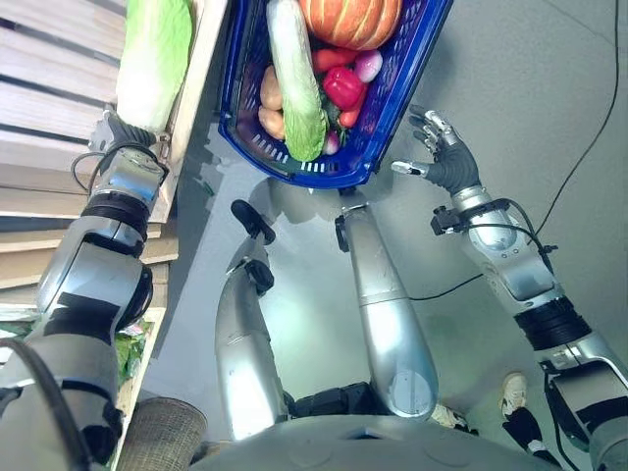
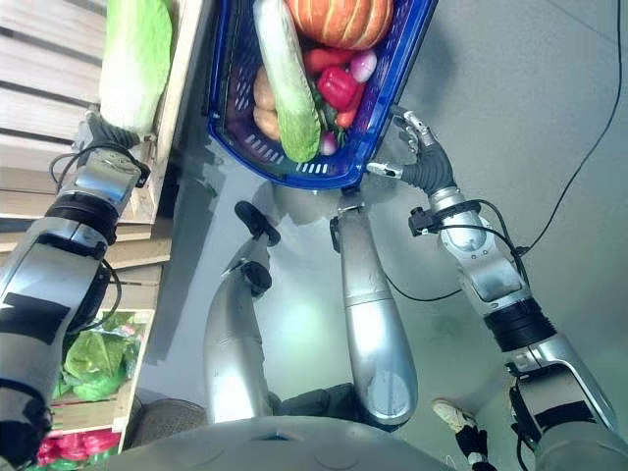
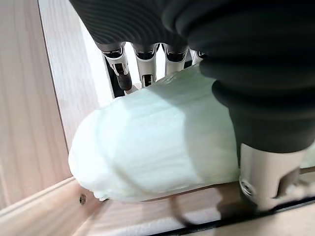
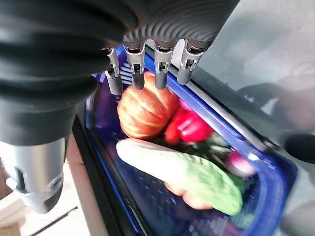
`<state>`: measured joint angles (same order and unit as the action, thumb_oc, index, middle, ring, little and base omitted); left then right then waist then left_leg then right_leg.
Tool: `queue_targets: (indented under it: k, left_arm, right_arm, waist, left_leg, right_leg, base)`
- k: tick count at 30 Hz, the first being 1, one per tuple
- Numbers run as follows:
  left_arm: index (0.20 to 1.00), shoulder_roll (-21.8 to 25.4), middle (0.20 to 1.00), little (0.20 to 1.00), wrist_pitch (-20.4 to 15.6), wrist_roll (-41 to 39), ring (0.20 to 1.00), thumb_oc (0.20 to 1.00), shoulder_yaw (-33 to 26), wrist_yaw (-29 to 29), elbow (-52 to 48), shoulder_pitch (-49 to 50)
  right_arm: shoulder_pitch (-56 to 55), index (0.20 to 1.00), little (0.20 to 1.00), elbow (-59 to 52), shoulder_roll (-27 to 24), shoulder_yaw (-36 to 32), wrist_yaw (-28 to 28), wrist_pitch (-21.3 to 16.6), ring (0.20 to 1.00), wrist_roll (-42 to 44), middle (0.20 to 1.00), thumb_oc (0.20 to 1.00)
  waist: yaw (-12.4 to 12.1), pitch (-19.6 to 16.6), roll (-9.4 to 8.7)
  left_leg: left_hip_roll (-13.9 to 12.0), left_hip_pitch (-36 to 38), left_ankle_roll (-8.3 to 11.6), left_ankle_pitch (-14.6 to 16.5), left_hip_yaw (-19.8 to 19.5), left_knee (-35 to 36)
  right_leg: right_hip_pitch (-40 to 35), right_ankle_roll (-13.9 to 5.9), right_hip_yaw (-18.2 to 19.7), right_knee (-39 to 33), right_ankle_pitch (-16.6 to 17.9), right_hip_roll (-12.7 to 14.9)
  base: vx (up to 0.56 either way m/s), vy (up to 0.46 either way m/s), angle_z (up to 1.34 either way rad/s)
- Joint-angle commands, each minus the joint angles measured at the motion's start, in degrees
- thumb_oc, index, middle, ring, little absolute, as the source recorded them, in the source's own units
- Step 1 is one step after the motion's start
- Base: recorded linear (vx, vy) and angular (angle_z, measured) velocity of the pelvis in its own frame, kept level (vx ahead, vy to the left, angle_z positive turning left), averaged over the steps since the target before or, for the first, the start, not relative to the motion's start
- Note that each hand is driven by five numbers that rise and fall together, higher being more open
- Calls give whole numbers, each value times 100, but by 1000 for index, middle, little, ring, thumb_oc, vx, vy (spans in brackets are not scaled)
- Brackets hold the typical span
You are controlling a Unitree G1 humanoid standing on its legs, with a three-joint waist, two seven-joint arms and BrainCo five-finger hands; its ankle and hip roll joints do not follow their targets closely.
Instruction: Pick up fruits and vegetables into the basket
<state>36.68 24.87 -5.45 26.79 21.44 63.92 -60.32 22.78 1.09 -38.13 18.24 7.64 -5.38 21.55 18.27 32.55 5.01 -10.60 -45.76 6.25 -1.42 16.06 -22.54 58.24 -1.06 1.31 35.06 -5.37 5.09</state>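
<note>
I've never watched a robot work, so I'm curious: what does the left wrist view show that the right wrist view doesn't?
The left wrist view has the left hand open over a pale napa cabbage lying inside a wooden crate. The right wrist view has the right hand, fingers straight, hanging above a blue basket that holds a pumpkin, a red pepper and another cabbage. Both look past a dark ribbed cover and silver fingers.

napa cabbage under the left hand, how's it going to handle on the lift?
The napa cabbage looks long and bulky, so probably awkward to lift from one end. Its rounded, smooth base may slip or roll. The left hand is over it; its fingers are still open.
</note>
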Motion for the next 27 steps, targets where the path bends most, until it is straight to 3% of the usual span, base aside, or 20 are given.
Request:
queue_targets:
  k: [1,4,7,16,22,27]
  left_arm:
    - [1000,-186,1000,1000,95,5,1000,1000,76,-903,333,358]
    - [1000,-245,1000,1000,12,-119,1000,1000,66,-1263,304,419]
    - [200,-323,200,200,-79,-468,200,200,36,-1518,259,432]
    - [200,-413,200,200,-611,-1670,200,200,-423,-443,-289,742]
    - [200,-355,200,200,-1210,-1688,200,200,-798,95,-787,1176]
    - [200,-298,200,200,-1956,-1339,200,200,-1009,515,-1528,1678]
  right_arm:
    - [-243,1000,1000,-386,166,-121,-1,84,1000,185,1000,1000]
    - [-306,1000,1000,-396,185,-129,-34,139,1000,247,1000,1000]
    - [-318,1000,1000,-390,166,-139,-130,148,1000,550,1000,1000]
    - [-576,1000,1000,-763,247,-362,-245,-140,1000,350,1000,1000]
    - [-677,1000,1000,-1013,227,-467,-513,-367,1000,166,1000,1000]
    - [-533,1000,1000,-1364,95,-528,-672,-378,1000,192,1000,1000]
  waist:
    - [73,-276,-382]
    - [96,-276,-389]
    - [124,-276,-402]
    - [123,-276,-362]
    - [5,-276,-325]
    - [-205,-276,-264]
  left_leg:
    - [61,-211,98,428,181,-617]
    - [60,-146,82,442,198,-609]
    - [59,-49,56,450,230,-586]
    - [101,338,5,489,258,-522]
    - [161,795,0,481,212,-393]
    - [220,1376,-9,497,138,-270]
  right_leg:
    - [-134,-307,61,-152,-70,-15]
    - [-198,-287,68,-177,-77,-16]
    - [-275,-259,82,-178,-99,-33]
    - [-656,-203,94,-226,-187,11]
    - [-1147,-199,-33,-363,-204,149]
    - [-1769,-203,-209,-503,-238,318]
  base:
    - [0,0,0]
    - [7,10,0]
    - [18,33,-4]
    - [6,25,-2]
    - [-4,12,5]
    - [-13,4,13]
